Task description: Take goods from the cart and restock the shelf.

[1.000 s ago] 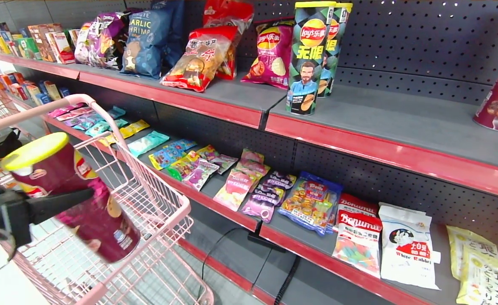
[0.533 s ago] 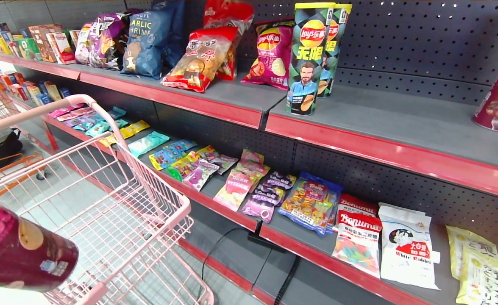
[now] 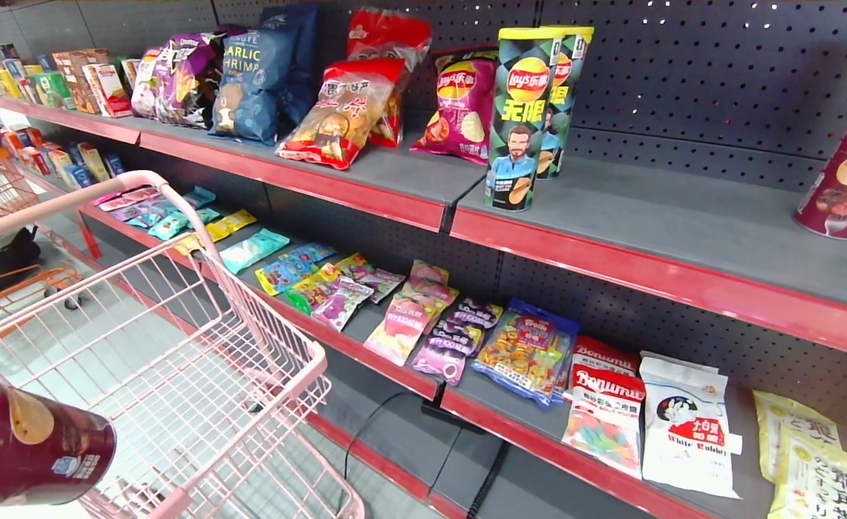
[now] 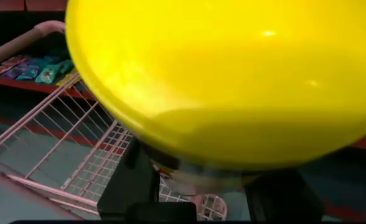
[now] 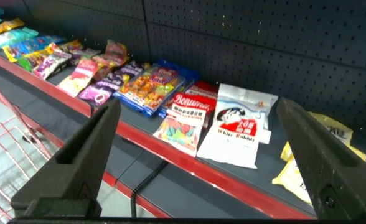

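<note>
Left gripper (image 4: 201, 196) clamps maroon cylindrical chip can (image 3: 34, 447) with yellow lid, at 8 o'clock of pink wire cart (image 3: 313, 355). Right gripper (image 5: 198, 112) stands wide open.

A dark pegboard wall (image 3: 683, 65) is backing the aisle, a pale grey floor (image 3: 55, 249) is catching light, and a black cable (image 3: 490, 465) is trailing below.

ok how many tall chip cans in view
4: two green cans, one behind the other, on the upper shelf; a maroon can at its right edge; a held maroon can by the cart.
</note>
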